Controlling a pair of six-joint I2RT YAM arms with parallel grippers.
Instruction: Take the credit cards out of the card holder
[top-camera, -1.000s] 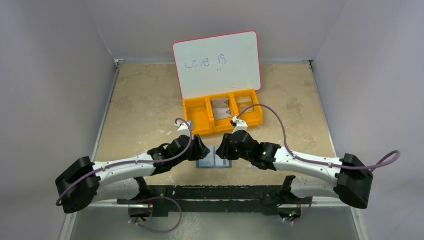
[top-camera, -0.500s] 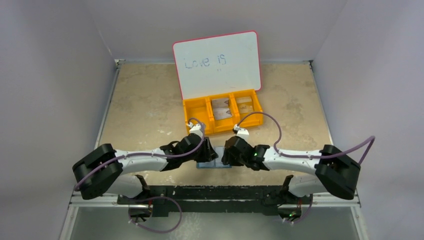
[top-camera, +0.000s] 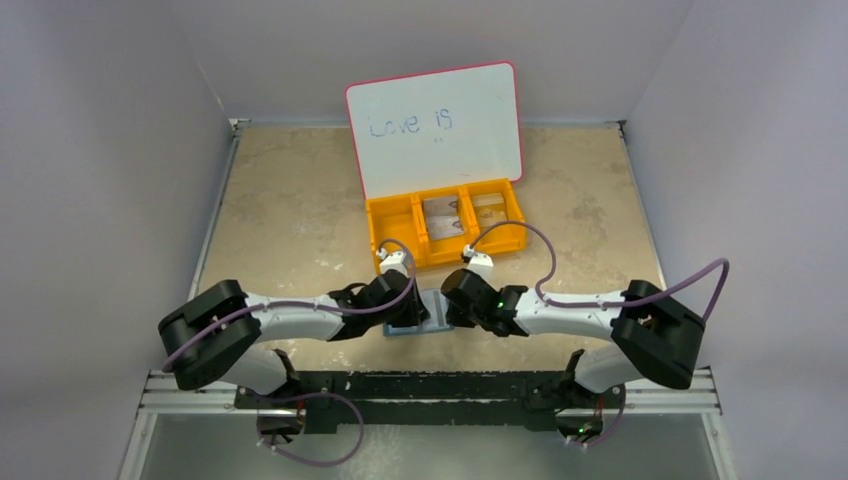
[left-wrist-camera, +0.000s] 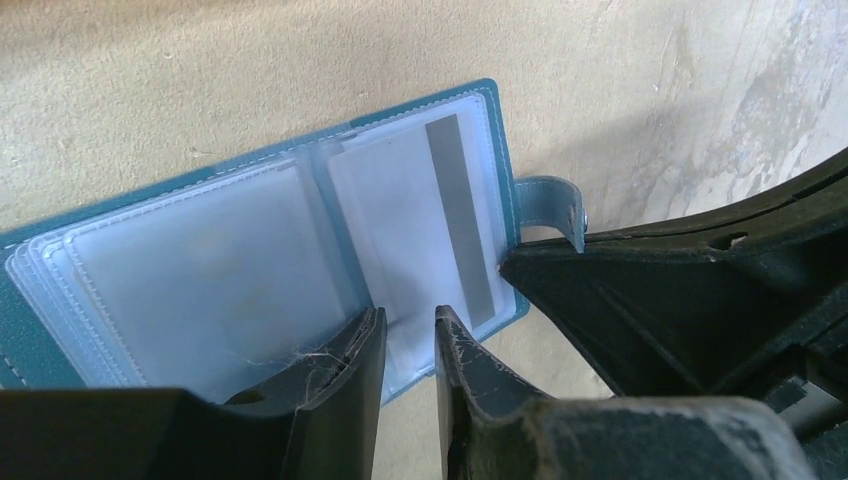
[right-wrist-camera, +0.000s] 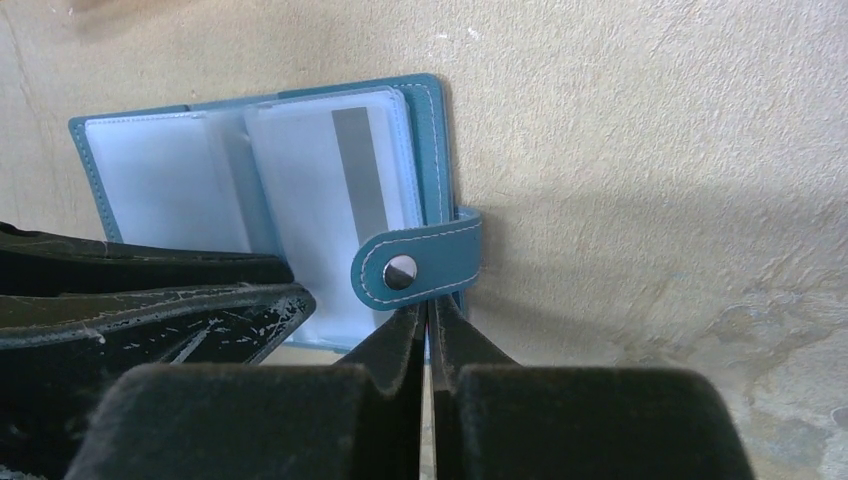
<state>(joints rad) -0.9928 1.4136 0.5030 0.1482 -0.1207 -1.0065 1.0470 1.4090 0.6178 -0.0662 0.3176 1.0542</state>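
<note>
Card holder (left-wrist-camera: 250, 260) lay open on bench (left-wrist-camera: 200, 70). Left end effector (left-wrist-camera: 408, 345) narrowly apart at near end of striped credit card (left-wrist-camera: 425, 215), long axis running straight away. Right end effector (right-wrist-camera: 428, 325) together beneath snap tab (right-wrist-camera: 420, 262).

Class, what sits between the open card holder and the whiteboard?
An orange three-compartment bin, between card holder and whiteboard; the top external view shows it.
</note>
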